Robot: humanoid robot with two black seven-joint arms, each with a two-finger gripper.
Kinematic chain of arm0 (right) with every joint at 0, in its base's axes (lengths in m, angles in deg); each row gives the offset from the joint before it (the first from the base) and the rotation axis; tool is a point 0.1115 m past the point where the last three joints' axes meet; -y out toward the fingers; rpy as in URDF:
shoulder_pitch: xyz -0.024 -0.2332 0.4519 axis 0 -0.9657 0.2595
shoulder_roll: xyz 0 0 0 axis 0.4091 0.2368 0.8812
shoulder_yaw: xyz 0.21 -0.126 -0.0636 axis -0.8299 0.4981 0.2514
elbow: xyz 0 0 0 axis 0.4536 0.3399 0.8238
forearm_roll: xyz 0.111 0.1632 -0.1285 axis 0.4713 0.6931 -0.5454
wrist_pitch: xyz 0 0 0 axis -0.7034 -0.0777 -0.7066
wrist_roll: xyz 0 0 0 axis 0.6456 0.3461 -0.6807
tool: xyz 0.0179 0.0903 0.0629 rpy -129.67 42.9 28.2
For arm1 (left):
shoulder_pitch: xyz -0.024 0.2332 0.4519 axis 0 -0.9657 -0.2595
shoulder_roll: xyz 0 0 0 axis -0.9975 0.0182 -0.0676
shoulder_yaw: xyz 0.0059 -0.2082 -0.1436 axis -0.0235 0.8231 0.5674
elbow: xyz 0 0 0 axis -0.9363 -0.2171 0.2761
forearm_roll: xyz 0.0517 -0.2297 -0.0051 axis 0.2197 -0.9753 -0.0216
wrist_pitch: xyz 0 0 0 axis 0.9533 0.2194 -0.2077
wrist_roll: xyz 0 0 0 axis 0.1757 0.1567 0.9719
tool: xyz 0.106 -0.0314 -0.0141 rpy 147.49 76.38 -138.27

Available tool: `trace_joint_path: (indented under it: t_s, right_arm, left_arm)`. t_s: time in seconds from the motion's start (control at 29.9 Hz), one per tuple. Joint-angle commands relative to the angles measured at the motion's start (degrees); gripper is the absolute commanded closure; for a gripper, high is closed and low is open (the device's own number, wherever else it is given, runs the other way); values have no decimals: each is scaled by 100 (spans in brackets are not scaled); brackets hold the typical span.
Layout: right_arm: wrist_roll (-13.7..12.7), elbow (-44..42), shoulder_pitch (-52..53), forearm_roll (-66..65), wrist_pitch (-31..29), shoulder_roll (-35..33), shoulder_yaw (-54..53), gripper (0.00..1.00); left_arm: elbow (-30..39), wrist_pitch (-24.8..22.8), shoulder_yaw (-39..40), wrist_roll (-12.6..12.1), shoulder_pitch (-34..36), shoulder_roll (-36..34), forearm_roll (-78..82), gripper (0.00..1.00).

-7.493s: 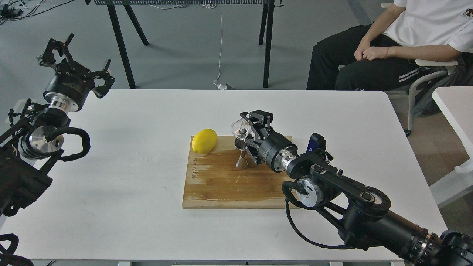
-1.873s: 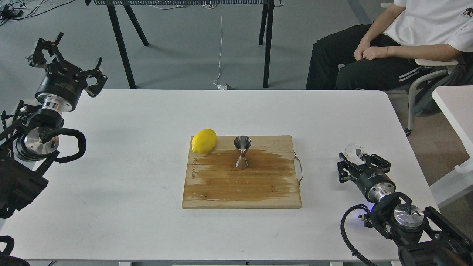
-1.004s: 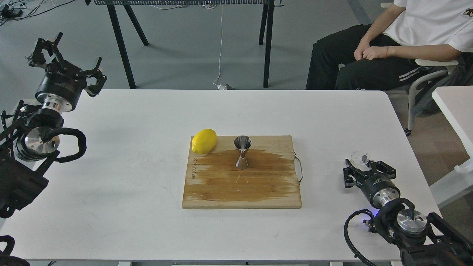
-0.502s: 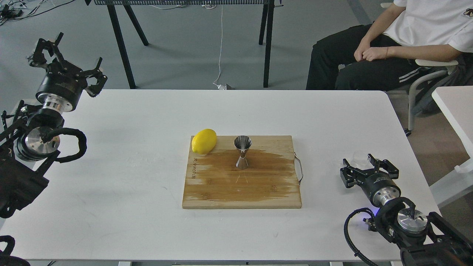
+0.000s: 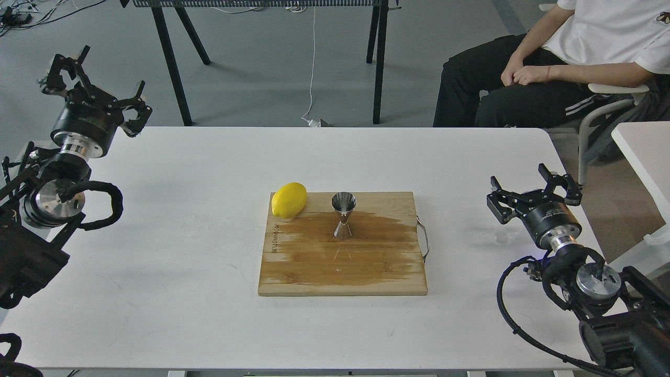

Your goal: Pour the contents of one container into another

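one lemon [image 5: 289,200] sits just beside jigger [image 5: 343,215] on board [image 5: 366,272].

Rectangular wooden cutting board [image 5: 314,267] lies flat at centre of white rectangular table [image 5: 209,157]; dark wet patch across its middle. Yellow oval lemon [image 5: 289,199] rests on board's far-left corner. Metal wire handle [image 5: 423,238] on board's right edge. Seated person [image 5: 565,57] beyond table, far right.

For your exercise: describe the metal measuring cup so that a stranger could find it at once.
On the white table lies a wooden cutting board, partly darkened by wet. Near its far edge stands a small shiny steel hourglass-shaped jigger, upright, right of the yellow lemon.
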Motion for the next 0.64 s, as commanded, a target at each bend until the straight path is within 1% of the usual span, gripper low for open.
trace_joint_path:
  t_s: [0.0, 0.1, 0.2, 0.27, 0.33, 0.4, 0.5, 0.6]
  right_arm:
    - [-2, -64, 600, -631, -171, -173, -1, 0]
    - [7, -134, 1057, -1167, -259, -340, 8, 0]
    - [16, -362, 1418, -1729, -277, -367, 8, 0]
    - [112, -590, 1646, -1976, -399, -332, 8, 0]
    - [261, -740, 1752, -2021, -593, -305, 8, 0]
    - [376, -828, 1797, -2021, -620, -288, 8, 0]
    - [403, -942, 1911, -2021, -506, -139, 17, 0]
    - [403, -943, 1832, -1995, -532, -112, -9, 0]
  left_arm:
    - [0, -5, -9, -32, 6, -7, 6, 0]
    - [-9, -32, -9, -58, 6, -16, -3, 0]
    - [-9, -41, -9, -49, -3, -16, -3, 0]
    - [-9, -32, 0, -41, -3, -8, -3, 0]
    - [-9, -14, 0, -32, -3, 1, -3, 0]
    - [-18, -5, 9, -32, -3, 10, -3, 0]
    - [-9, -5, 9, -23, 15, 19, -3, 0]
    - [-18, -5, 9, -23, 32, 19, -3, 0]
